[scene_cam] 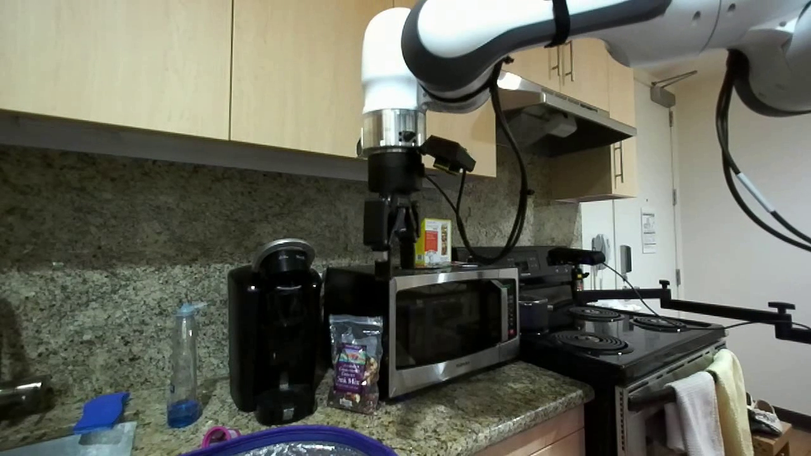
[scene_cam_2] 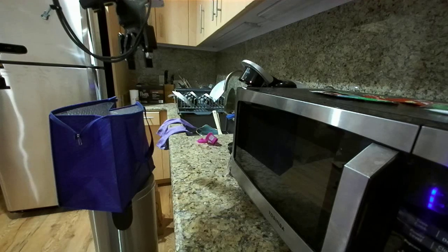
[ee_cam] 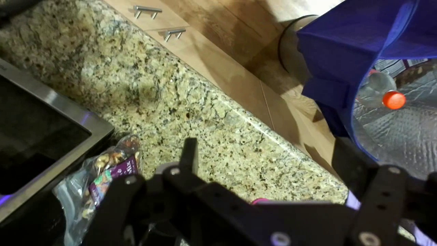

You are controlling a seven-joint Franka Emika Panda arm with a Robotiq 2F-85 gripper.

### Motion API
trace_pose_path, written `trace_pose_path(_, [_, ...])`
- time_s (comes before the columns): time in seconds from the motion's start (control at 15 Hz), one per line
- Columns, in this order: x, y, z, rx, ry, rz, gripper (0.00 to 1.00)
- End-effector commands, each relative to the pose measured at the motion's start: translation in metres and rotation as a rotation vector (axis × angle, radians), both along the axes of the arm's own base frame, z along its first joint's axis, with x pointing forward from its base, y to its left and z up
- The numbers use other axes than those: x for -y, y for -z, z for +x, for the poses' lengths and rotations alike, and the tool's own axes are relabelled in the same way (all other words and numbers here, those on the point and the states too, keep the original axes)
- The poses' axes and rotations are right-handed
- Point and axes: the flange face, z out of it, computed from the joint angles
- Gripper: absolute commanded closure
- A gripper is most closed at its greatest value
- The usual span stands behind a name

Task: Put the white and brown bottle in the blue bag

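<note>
The white and brown bottle shows in none of the views; it is hidden or out of view. The blue bag (scene_cam_2: 87, 164) stands on a steel trash can beside the counter, its top unzipped. In an exterior view only its curved rim (scene_cam: 310, 432) shows at the bottom edge. In the wrist view the bag (ee_cam: 341, 44) is at the right, its silver lining and a clear bottle with an orange cap (ee_cam: 394, 99) visible inside. My gripper (scene_cam: 394, 269) points down in front of the microwave's left end; it also shows high up (scene_cam_2: 140, 63). In the wrist view its fingers (ee_cam: 269, 152) are wide apart with nothing between.
A microwave (scene_cam: 453, 323), a coffee maker (scene_cam: 275, 335) and a snack mix bag (scene_cam: 355, 367) stand on the granite counter (scene_cam_2: 199, 175). A slim clear bottle (scene_cam: 184, 380) stands left of the coffee maker. A pink object (scene_cam_2: 210, 139) lies near the sink. Cabinets (scene_cam: 114, 63) hang above.
</note>
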Motion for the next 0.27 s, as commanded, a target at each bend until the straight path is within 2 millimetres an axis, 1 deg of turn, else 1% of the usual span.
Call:
trace_pose_path(0.0, [-0.0001,0.0159,-0.0131,-0.110,0.019,0.105,0.00])
trace_pose_path(0.07, [-0.0005,0.0091,-0.0042,-0.057,0.019,0.056,0.00])
trace_pose_path(0.2, [-0.0026,0.0159,-0.0071,-0.088,0.025,0.079,0.00])
